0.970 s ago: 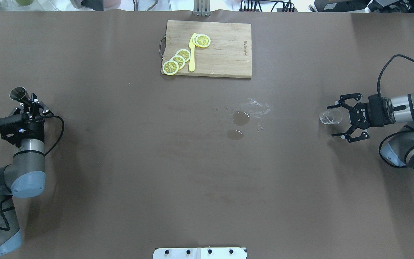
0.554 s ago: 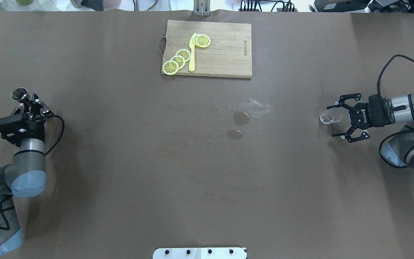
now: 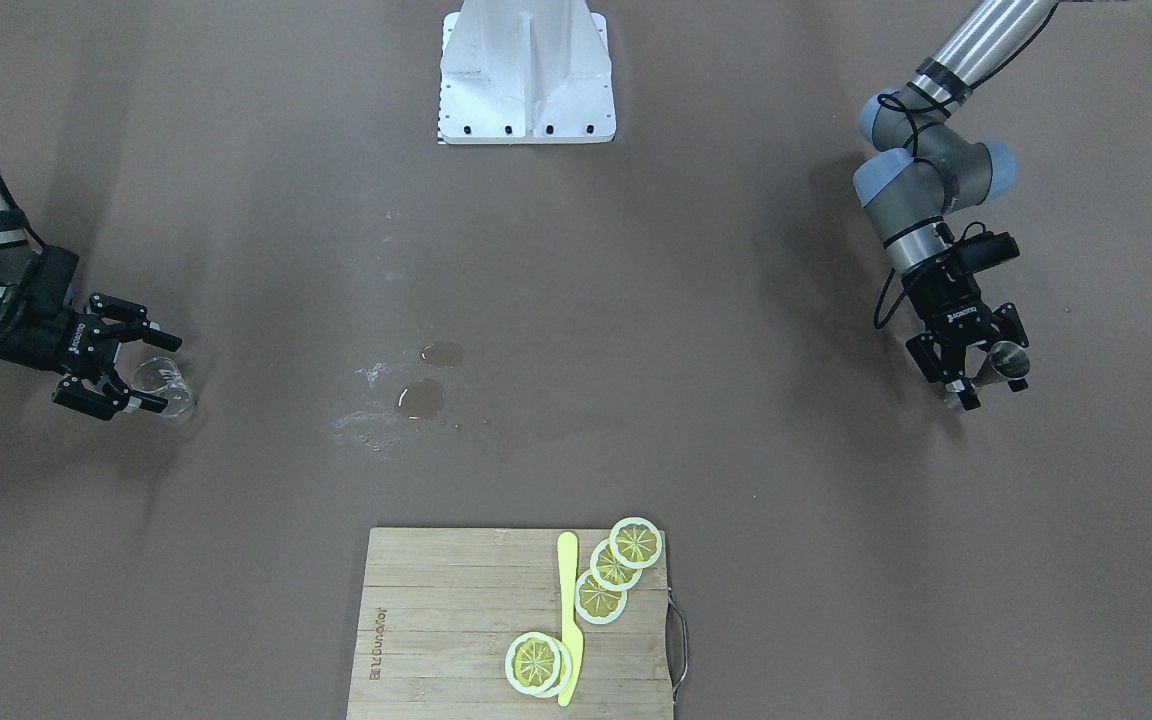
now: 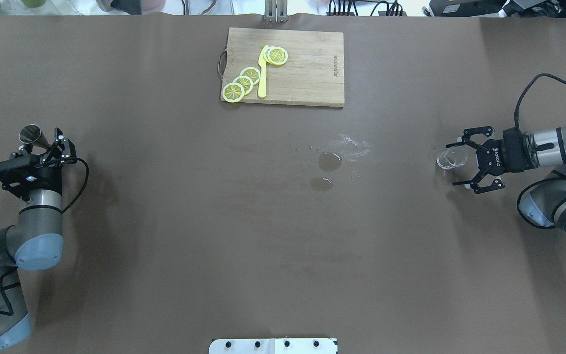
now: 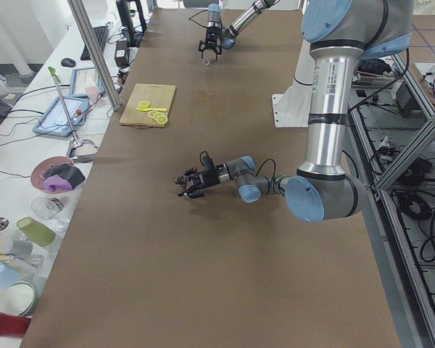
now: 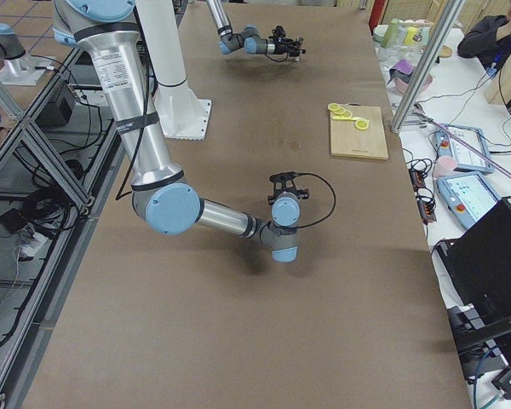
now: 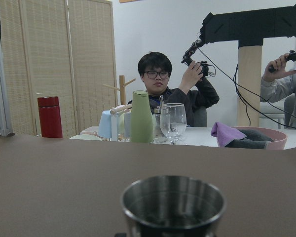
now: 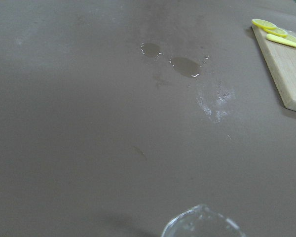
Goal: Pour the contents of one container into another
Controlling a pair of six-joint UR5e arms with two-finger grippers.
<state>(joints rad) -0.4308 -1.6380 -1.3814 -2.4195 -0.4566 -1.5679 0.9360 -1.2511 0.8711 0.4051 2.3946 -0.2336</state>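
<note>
Front-facing view: the right gripper point(image 3: 162, 373) lies low at 9 o'clock of the frame, jaws spread wide, the clear glass point(image 3: 172, 392) between its fingertips and hard by the one nearer the camera; the left gripper point(image 3: 990, 391) at 3 o'clock appears parted too, the metal cup point(image 3: 1003, 361) between its jaws rather than clamped; two puddles point(image 3: 423, 397) mark the tabletop point(image 3: 736, 250) near its middle, and a cutting board point(image 3: 436, 620) with lemon slices point(image 3: 598, 596) sits at 6 o'clock; overhead view: cup at 9 o'clock, glass at 3 o'clock, well apart, the puddles between them and nearer the glass; any pour from here would mean a long carry, and a jolt on the way would likely add to the wet patch; left-end view: the near gripper rests low by the tabletop, the cup too small to read; right-end view: the near arm's wrist masks most of its gripper, so there is nothing to judge there; left wrist view: the cup stands upright at 6 o'clock, rim level, its contents not legible; seen from overhead it narrows below its rim, so a brushing finger could well topple it; right wrist view: only the glass's rim shows at 6 o'clock, puddles toward 12; the likeliest mishap is that close finger catching the light glass if the arm draws off or the jaws close off-centre, tipping or skidding it.
</note>
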